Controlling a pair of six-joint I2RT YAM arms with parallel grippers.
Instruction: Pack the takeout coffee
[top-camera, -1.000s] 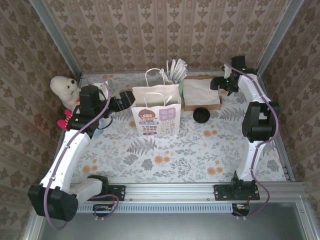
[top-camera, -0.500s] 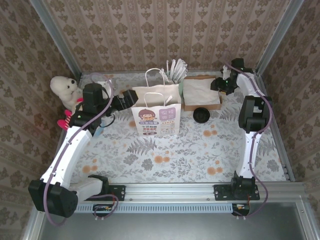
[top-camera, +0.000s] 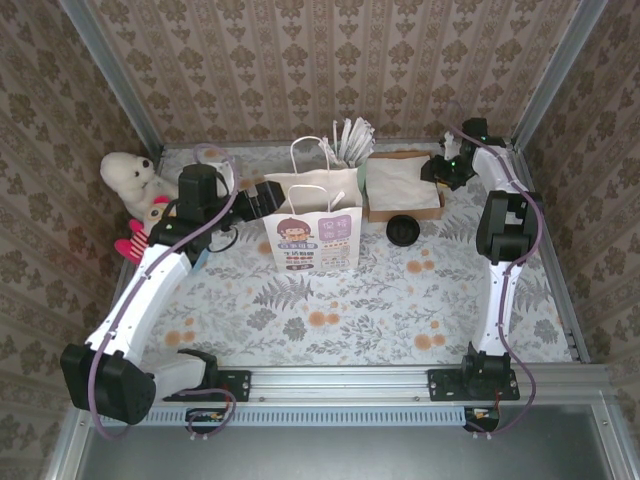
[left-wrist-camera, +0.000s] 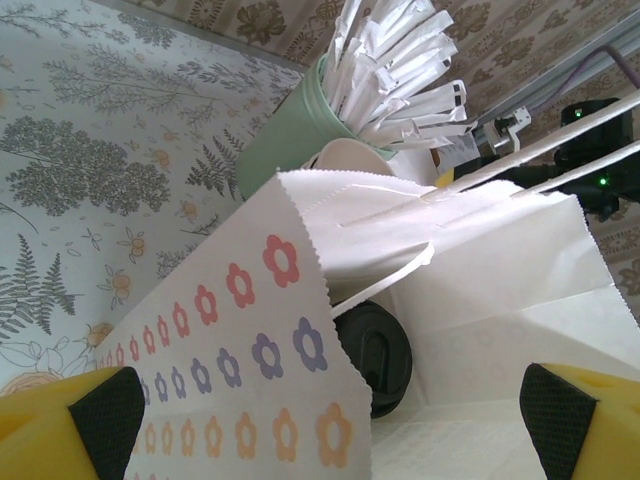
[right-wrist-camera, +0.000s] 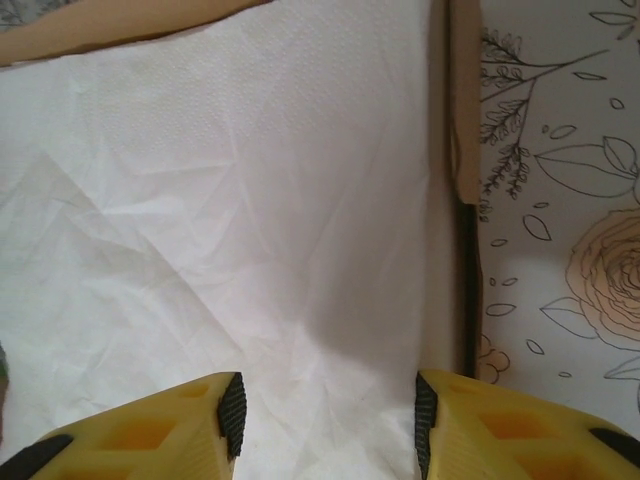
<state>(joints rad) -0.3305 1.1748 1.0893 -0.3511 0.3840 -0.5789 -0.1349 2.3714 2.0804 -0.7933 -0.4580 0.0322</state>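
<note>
Nudged left gripper (top-camera: 268, 196) up to the bag (top-camera: 312, 240), jaws wide; narrowing right gripper (right-wrist-camera: 325, 415) over napkins (right-wrist-camera: 250, 200), gap remaining. Leaves coffee (top-camera: 403, 231) in the bag.

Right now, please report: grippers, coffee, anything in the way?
Left gripper open, at bag left side. Right gripper open over napkins, holding nothing. Coffee stands in bag, packed. Bag sits around it.

The top camera looks down from above and behind my bases over the whole worktop (top-camera: 380, 300). My left wrist camera faces rightward, close against the bag (left-wrist-camera: 250, 330), which the top view shares. My right wrist camera looks straight down, very near the napkins (right-wrist-camera: 250, 230), also seen from above
</note>
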